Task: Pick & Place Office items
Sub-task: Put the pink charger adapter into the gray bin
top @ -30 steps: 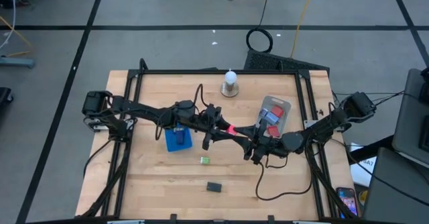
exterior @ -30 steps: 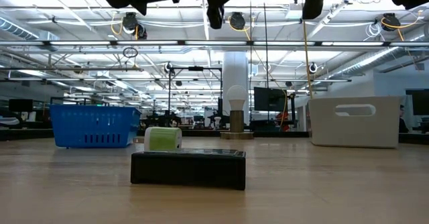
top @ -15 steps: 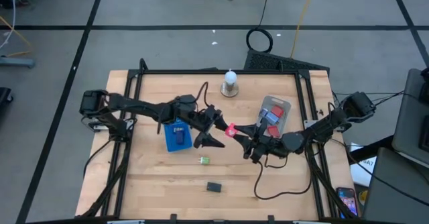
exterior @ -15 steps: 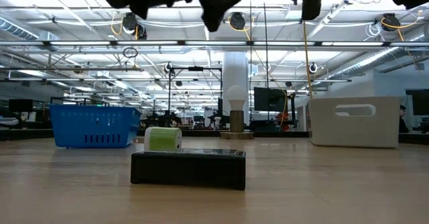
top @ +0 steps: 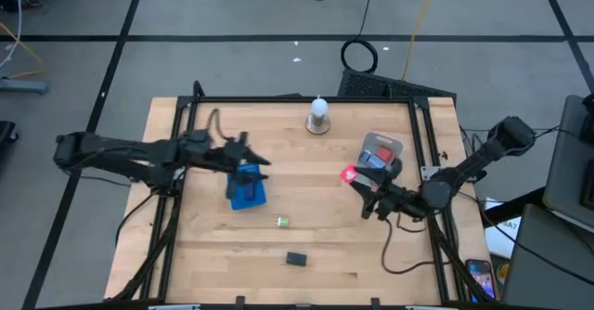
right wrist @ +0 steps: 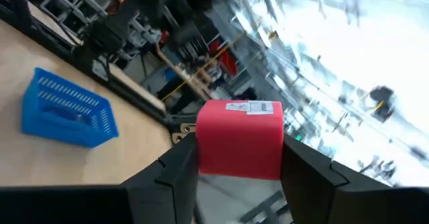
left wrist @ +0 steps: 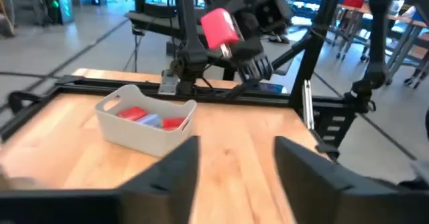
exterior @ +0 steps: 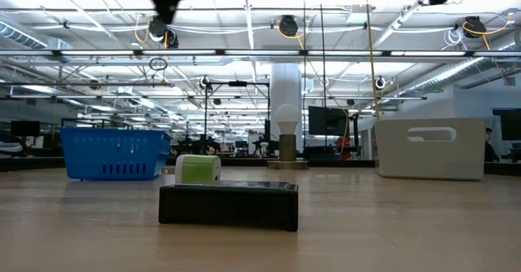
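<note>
- The right gripper (top: 357, 177) was clamped on a red block (top: 350, 174) and held it in the air right of the table's middle, just near-left of the grey bin (top: 393, 148). In the right wrist view the red block (right wrist: 239, 139), with a small white label on its top edge, sat squarely between the two dark fingers (right wrist: 175, 172).
- From the left wrist view the same red block (left wrist: 219, 27) hung well above the bin (left wrist: 145, 131), which already held red and pale pieces.
- The left gripper (top: 257, 161) hovered over the far edge of the blue basket (top: 247, 187) on the table's left half. Its jaws stood apart with nothing between them, as the left wrist view showed.
- Two office items lay loose on the wood near the front edge: a small green piece (top: 282, 222) and, nearer still, a black block (top: 296, 258). In the low view the green piece (exterior: 197, 168) stood just behind the black block (exterior: 229, 204), apart from it.
- A white light bulb on a round base (top: 318, 116) stood at the far edge, clear of both arms.
- The step in hand looked like the carry: the red block was lifted and probably bound for the grey bin.
- The next move would call for shifting the block slightly right over the bin's opening, lowering it inside the walls, then parting the fingers. Afterwards the green and black pieces remained to be collected.
</note>
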